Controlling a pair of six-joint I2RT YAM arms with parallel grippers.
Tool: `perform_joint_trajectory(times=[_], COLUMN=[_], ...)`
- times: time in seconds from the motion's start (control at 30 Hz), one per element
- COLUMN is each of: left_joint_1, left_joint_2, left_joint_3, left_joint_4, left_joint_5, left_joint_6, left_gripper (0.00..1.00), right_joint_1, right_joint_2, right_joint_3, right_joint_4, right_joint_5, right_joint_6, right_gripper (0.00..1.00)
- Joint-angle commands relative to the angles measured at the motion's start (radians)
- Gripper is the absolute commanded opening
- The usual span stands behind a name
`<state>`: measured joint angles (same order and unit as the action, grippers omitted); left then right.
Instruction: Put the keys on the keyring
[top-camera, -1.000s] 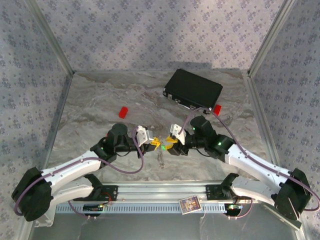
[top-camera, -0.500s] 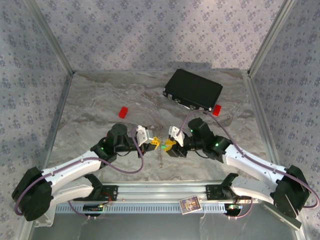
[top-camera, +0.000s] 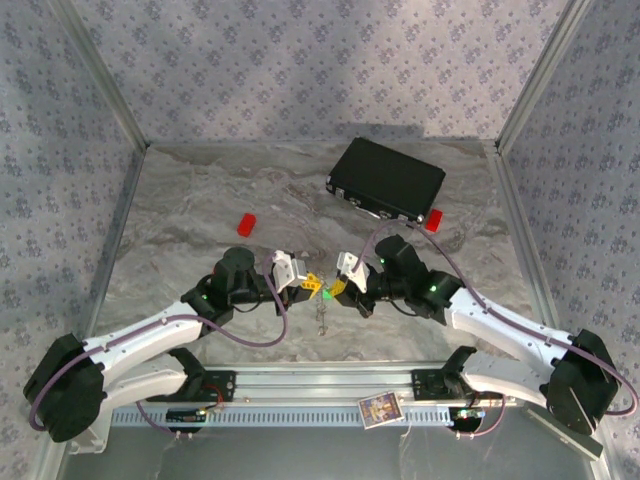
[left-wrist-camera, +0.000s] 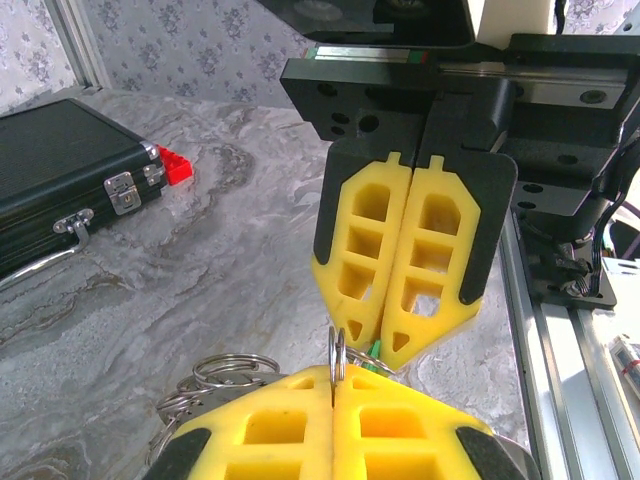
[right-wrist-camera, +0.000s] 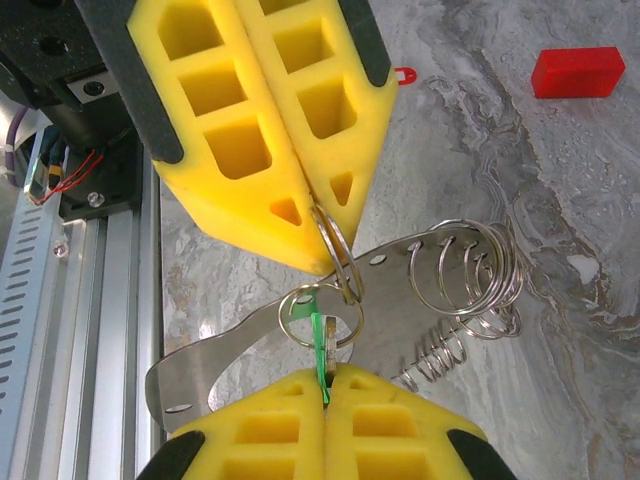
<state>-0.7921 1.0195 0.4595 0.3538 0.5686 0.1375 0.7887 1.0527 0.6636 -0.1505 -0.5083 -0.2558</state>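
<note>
My left gripper (left-wrist-camera: 335, 378) is shut on a steel split ring, the keyring (left-wrist-camera: 337, 352), which stands edge-on out of its yellow fingertips. In the right wrist view the same ring (right-wrist-camera: 336, 243) sticks out of the left gripper (right-wrist-camera: 322, 262) at the top. Facing it tip to tip, my right gripper (right-wrist-camera: 325, 385) is shut on the green key (right-wrist-camera: 321, 345). A second small ring (right-wrist-camera: 300, 300) circles the key's head and overlaps the held ring. From above, both grippers (top-camera: 312, 288) (top-camera: 336, 291) meet at mid-table. A tiny red key-like piece (right-wrist-camera: 402, 73) lies on the table.
A flat steel plate (right-wrist-camera: 240, 345) carrying several rings (right-wrist-camera: 465, 268) and a coil hangs under the grippers. The black case (top-camera: 386, 180) sits at the back right, a red block (top-camera: 434, 218) beside it and another (top-camera: 246, 222) at the left. The aluminium rail (top-camera: 320, 385) runs along the near edge.
My right gripper has closed on the green key and sunk slightly. The left arm has stayed still, shut on the ring.
</note>
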Motion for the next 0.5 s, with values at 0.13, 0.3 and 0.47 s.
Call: perform_joint_trajectory(times=[0.13,0.3,0.47], left_joint_1=[-0.003,-0.003,-0.003], left_joint_2=[-0.007,-0.006,-0.004], left_joint_3=[0.005,0.008,0.008], left_joint_4=[0.071,0.078,0.082], left_joint_5=[0.039,0.047,0.041], left_joint_6=[0.000,0.003,0.017], left_gripper=[0.00,0.00,0.00], right_joint_1=[0.000,0.008,0.020], right_joint_2=[0.028,0.067,0.098], right_joint_3=[0.053,0.060,0.069], right_joint_4=[-0.047,-0.048,-0.057], right_joint_5=[0.010,0.002,0.002], right_joint_6=[-0.034,-0.036,-0.037], right_gripper=[0.02,0.01,0.00])
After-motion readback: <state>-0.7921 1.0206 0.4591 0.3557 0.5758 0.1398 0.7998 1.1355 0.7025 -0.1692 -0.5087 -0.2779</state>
